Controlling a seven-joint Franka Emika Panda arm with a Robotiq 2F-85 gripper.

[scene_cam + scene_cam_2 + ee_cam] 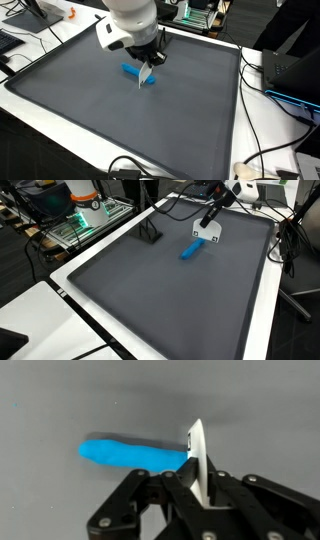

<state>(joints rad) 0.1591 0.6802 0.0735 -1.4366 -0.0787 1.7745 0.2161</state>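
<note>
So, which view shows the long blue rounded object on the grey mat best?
The wrist view: the long blue object is large and clear there; only its right end hides behind the thin white piece in the shut gripper. Both exterior views show it small, and in an exterior view the white piece overlaps it.

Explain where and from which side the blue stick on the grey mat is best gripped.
Grip the blue stick at mid-length, probably from straight above, jaws across its narrow width: it lies flat on the grey mat, long and slim. The gripper is shut on a thin white piece, so that must go first.
</note>
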